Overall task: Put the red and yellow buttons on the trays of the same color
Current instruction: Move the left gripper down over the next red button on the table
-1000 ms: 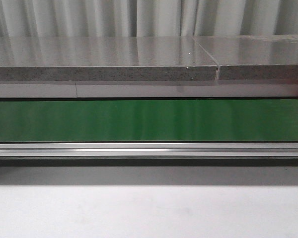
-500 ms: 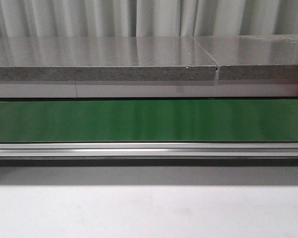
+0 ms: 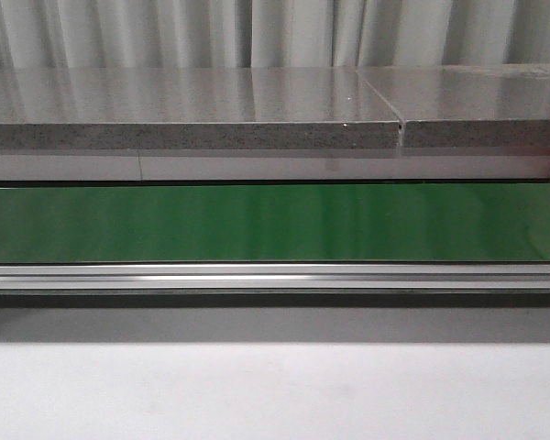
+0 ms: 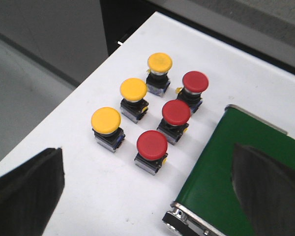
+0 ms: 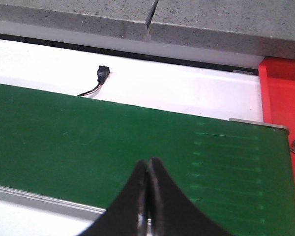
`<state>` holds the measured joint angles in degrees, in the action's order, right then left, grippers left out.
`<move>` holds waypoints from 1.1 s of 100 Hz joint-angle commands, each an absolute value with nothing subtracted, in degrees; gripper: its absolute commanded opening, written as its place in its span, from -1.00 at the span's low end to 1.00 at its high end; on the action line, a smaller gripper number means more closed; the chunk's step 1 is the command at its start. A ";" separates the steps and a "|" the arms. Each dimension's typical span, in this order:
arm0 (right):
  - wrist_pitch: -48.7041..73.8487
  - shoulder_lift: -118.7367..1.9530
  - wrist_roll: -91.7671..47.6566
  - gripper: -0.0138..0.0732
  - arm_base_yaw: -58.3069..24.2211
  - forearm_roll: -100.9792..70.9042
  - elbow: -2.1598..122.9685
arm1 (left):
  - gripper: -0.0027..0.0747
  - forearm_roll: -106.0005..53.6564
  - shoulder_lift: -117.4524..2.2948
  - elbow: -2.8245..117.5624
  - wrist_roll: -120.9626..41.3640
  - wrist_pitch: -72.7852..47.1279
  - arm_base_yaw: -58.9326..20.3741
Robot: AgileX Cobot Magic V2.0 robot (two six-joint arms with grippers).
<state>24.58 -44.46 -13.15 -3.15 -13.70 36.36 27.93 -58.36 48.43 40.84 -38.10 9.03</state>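
Grey curtains [image 3: 257,32] are hanging behind the green belt [image 3: 275,223], while the left tool [image 4: 152,196] is spreading wide over yellow buttons [image 4: 133,89] at nine o'clock of red buttons [image 4: 176,112] on the white desk [image 4: 88,187], and the right tool [image 5: 148,196] is pressing closed, empty, over the belt with a red tray [image 5: 285,93] at two o'clock.

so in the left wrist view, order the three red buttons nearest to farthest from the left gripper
Left gripper, fingers spread wide:
1. Nearest red button, just ahead of the gap between the fingers, at the front of the red row.
2. Middle red button, next along the row, beside the green belt.
3. Far red button, at the row's back end.
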 commanded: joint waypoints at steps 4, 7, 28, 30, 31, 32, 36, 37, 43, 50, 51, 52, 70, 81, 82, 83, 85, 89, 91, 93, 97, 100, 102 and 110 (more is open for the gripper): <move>20.34 -43.92 -13.57 -0.84 -3.30 -14.17 37.93 | 0.78 28.44 -63.34 51.87 41.50 -34.77 10.36; 20.34 -43.92 -13.57 -0.84 -3.30 -14.17 37.93 | 0.78 28.44 -65.00 52.13 41.50 -34.35 10.61; 20.34 -43.92 -13.57 -0.84 -3.30 -14.17 37.93 | 0.78 28.17 -73.21 53.74 41.50 -34.00 11.73; 20.34 -43.92 -13.57 -0.84 -3.30 -14.17 37.93 | 0.78 28.17 -73.66 53.74 41.50 -33.87 11.73; 20.34 -43.92 -13.57 -0.84 -3.30 -14.17 37.93 | 0.78 28.17 -74.11 53.86 41.50 -33.87 11.73; 20.34 -43.92 -13.57 -0.84 -3.30 -14.17 37.93 | 0.78 28.17 -74.34 53.86 41.50 -33.87 11.73; 20.34 -43.92 -13.57 -0.84 -3.30 -14.17 37.93 | 0.78 28.17 -75.57 53.86 41.50 -33.72 11.73; 20.34 -43.92 -13.57 -0.84 -3.30 -14.17 37.93 | 0.78 28.17 -75.73 53.86 41.50 -33.60 11.73; 20.34 -43.92 -13.57 -0.84 -3.30 -14.17 37.93 | 0.78 28.17 -77.45 53.86 41.50 -33.47 11.73; 20.34 -43.92 -13.57 -0.84 -3.30 -14.17 37.93 | 0.78 28.17 -79.00 53.86 41.50 -33.35 11.73; 20.34 -43.92 -13.57 -0.84 -3.30 -14.17 37.93 | 0.78 28.17 -79.33 53.86 41.50 -33.20 11.73; 20.34 -43.92 -13.57 -0.84 -3.30 -14.17 37.93 | 0.78 28.17 -79.49 53.86 41.50 -33.20 11.73; 20.34 -43.92 -13.57 -0.84 -3.30 -14.17 37.93 | 0.78 28.17 -83.33 53.97 41.50 -30.91 11.73; 20.34 -43.92 -13.57 -0.84 -3.30 -14.17 37.93 | 0.78 28.03 -85.25 53.95 41.50 -30.11 12.11; 20.34 -43.92 -13.57 -0.84 -3.30 -14.17 37.93 | 0.78 27.92 -85.27 53.95 41.50 -30.09 12.27; 20.34 -43.92 -13.57 -0.84 -3.30 -14.17 37.93 | 0.78 27.94 -85.44 53.95 41.50 -29.85 12.38; 20.34 -43.92 -13.57 -0.84 -3.30 -14.17 37.93 | 0.78 27.94 -85.74 53.95 41.50 -29.70 12.51; 20.34 -43.92 -13.57 -0.84 -3.30 -14.17 37.93 | 0.78 27.79 -86.29 53.95 41.50 -29.27 13.10; 20.34 -43.92 -13.57 -0.84 -3.30 -14.17 37.93 | 0.78 27.64 -86.77 53.95 41.50 -28.79 13.34; 20.34 -43.92 -13.57 -0.84 -3.30 -14.17 37.93 | 0.78 27.51 -86.93 53.95 41.50 -28.52 13.67; 20.34 -43.92 -13.57 -0.84 -3.30 -14.17 37.93 | 0.78 27.10 -87.37 53.95 41.50 -28.04 14.13; 20.34 -43.92 -13.57 -0.84 -3.30 -14.17 37.93 | 0.78 26.94 -87.94 53.95 41.50 -27.62 14.54; 20.34 -43.92 -13.57 -0.84 -3.30 -14.17 37.93 | 0.78 26.79 -88.21 53.95 41.50 -27.49 14.64; 20.34 -43.92 -13.57 -0.84 -3.30 -14.17 37.93 | 0.78 26.30 -89.10 53.95 41.50 -26.24 15.41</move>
